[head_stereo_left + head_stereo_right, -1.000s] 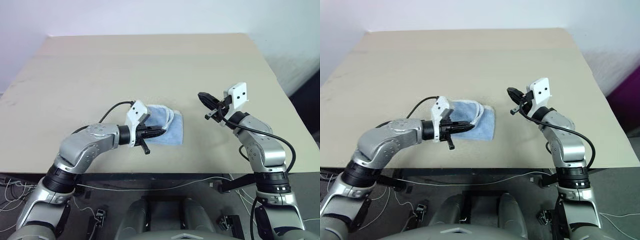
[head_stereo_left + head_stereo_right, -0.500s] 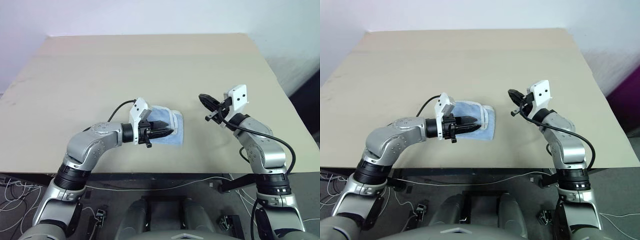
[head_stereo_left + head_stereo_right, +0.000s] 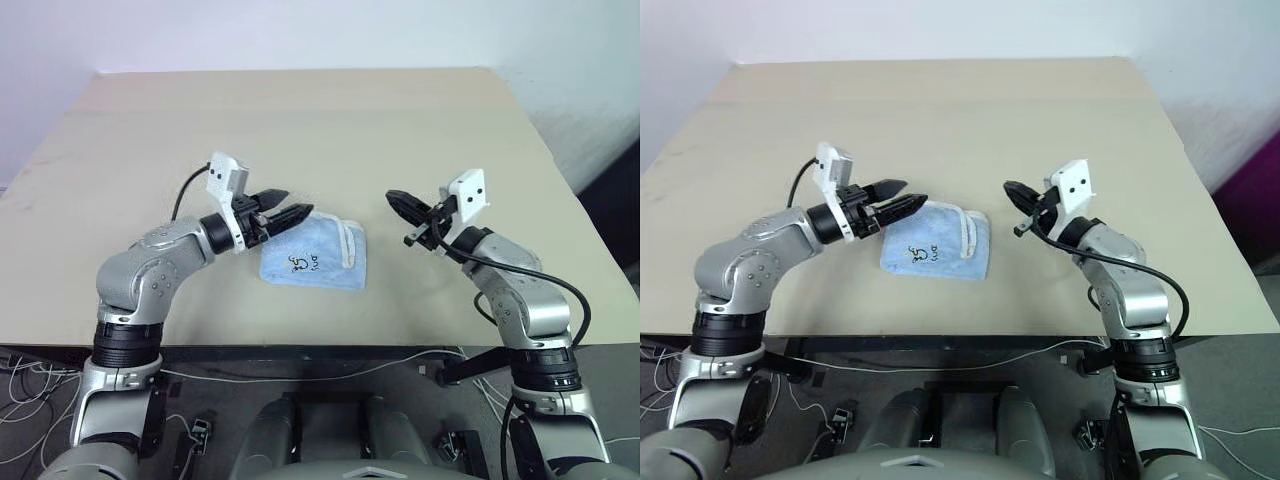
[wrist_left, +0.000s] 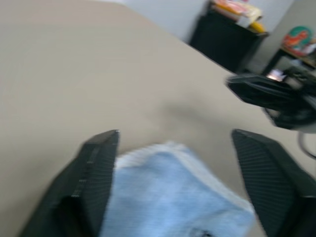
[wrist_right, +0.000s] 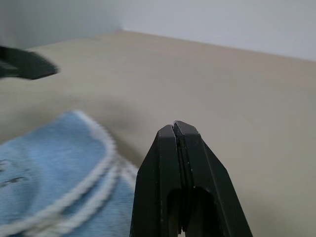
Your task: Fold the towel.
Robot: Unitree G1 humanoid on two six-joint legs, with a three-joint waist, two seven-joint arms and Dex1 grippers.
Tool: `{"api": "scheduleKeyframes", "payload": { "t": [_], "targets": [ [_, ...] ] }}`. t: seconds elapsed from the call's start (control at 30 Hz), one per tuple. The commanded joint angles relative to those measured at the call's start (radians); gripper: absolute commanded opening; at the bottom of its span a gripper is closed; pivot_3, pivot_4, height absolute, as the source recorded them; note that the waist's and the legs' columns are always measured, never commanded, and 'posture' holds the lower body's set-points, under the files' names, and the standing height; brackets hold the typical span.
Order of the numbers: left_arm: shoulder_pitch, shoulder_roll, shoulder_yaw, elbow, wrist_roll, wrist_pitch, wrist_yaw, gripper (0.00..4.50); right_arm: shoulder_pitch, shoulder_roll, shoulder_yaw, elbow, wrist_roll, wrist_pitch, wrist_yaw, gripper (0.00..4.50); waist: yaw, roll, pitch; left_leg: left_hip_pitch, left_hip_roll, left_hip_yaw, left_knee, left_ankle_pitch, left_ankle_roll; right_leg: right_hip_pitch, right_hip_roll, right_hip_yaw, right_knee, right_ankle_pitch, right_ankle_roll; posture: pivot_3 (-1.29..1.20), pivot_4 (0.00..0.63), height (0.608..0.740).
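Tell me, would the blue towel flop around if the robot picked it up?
Probably floppy: the towel is soft cloth lying folded in layers on the table, so a lifted corner would likely sag and unfold. It looks light, and its fuzzy surface should not slip easily.

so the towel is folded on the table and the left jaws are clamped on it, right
Not quite. The towel is folded on the table, but the left gripper has its jaws open and holds nothing; the left wrist view shows them spread apart above the cloth.
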Motion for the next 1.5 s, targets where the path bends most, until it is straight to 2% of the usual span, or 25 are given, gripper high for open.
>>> {"api": "scheduleKeyframes", "payload": {
  "t": [0.03, 0.23, 0.43, 0.63, 0.7, 0.83, 0.93, 1.03, 1.23, 1.4, 1.5],
  "targets": [
    [0.013, 0.023, -0.046, 0.034, 0.092, -0.089, -0.037, 2.5, -0.042, 0.018, 0.037, -0.014, 0.015, 0.013, 0.031, 0.0, 0.001, 0.0, 0.0, 0.0, 0.0, 0.0, 0.0, 0.0, 0.0, 0.0, 0.0, 0.0, 0.0, 0.0, 0.0, 0.0, 0.15, 0.74],
    [0.073, 0.006, -0.125, 0.079, 0.164, -0.186, -0.124, 0.53, -0.071, 0.066, 0.123, 0.116, -0.035, 0.002, 0.058, 0.0, 0.002, 0.0, 0.0, 0.0, 0.0, 0.0, 0.001, 0.0, 0.0, 0.0, 0.0, 0.0, 0.001, 0.0, 0.0, 0.0, 0.15, 0.74],
    [0.102, 0.02, -0.23, 0.183, 0.325, -0.295, -0.148, 0.53, -0.062, 0.102, 0.203, 0.255, -0.1, 0.01, 0.076, 0.0, 0.0, 0.0, 0.0, 0.0, 0.0, 0.0, 0.003, 0.0, 0.0, 0.0, 0.0, 0.0, 0.002, 0.0, 0.0, 0.0, 0.15, 0.74],
    [0.125, -0.017, -0.247, 0.254, 0.381, -0.361, -0.144, 0.53, -0.029, 0.105, 0.226, 0.296, -0.149, -0.019, 0.075, 0.0, 0.002, 0.0, -0.001, 0.0, 0.0, 0.0, 0.005, 0.0, 0.0, 0.0, 0.0, 0.0, 0.005, 0.0, 0.0, 0.0, 0.15, 0.74],
    [0.135, -0.035, -0.228, 0.242, 0.361, -0.36, -0.149, 0.53, -0.017, 0.101, 0.221, 0.271, -0.151, -0.031, 0.079, 0.0, 0.002, 0.0, -0.001, 0.0, 0.0, 0.0, 0.005, 0.0, 0.0, 0.0, 0.0, 0.0, 0.006, 0.0, 0.0, 0.0, 0.15, 0.74],
    [0.147, -0.07, -0.087, 0.17, 0.232, -0.333, -0.143, 0.53, 0.02, 0.072, 0.139, 0.114, -0.09, -0.037, 0.082, 0.0, 0.003, 0.0, -0.001, 0.0, 0.0, 0.0, 0.007, -0.001, 0.001, 0.0, -0.001, 0.0, 0.007, 0.0, 0.0, 0.0, 0.15, 0.74],
    [0.156, -0.038, -0.025, 0.133, 0.209, -0.327, -0.141, 0.53, 0.046, 0.035, 0.056, 0.029, -0.014, 0.035, 0.083, 0.0, 0.002, -0.001, -0.001, -0.001, 0.0, 0.0, 0.007, -0.001, 0.001, -0.001, -0.002, 0.0, 0.008, 0.0, 0.001, 0.0, 0.15, 0.74],
    [0.169, -0.002, 0.011, 0.119, 0.224, -0.337, -0.131, 0.47, 0.062, 0.027, -0.044, -0.006, 0.103, 0.157, 0.06, 0.58, 0.002, -0.001, -0.001, -0.001, 0.0, 0.0, 0.007, -0.001, 0.001, -0.001, -0.002, 0.0, 0.007, 0.0, 0.001, 0.0, 0.15, 0.74],
    [0.192, 0.042, 0.049, 0.145, 0.248, -0.365, -0.124, 0.47, 0.041, 0.063, -0.225, 0.105, 0.361, 0.527, -0.036, 2.65, 0.003, -0.001, -0.001, -0.001, 0.0, 0.0, 0.007, -0.001, 0.001, -0.001, -0.003, 0.0, 0.007, -0.001, 0.0, 0.0, 0.15, 0.74],
    [0.205, 0.053, 0.063, 0.136, 0.239, -0.366, -0.128, 0.47, -0.012, 0.09, -0.282, 0.22, 0.439, 0.684, -0.1, 4.36, 0.001, -0.001, -0.001, -0.001, -0.001, 0.0, 0.007, -0.001, 0.001, -0.001, -0.004, 0.0, 0.007, -0.001, 0.0, 0.0, 0.15, 0.74],
    [0.221, 0.053, 0.068, 0.122, 0.237, -0.367, -0.128, 0.47, -0.026, 0.099, -0.265, 0.241, 0.44, 0.718, -0.111, 4.47, -0.002, 0.0, -0.001, 0.0, 0.0, 0.0, 0.006, -0.001, 0.001, -0.001, -0.004, 0.0, 0.007, -0.001, 0.0, 0.0, 0.15, 0.74]
  ]
}}
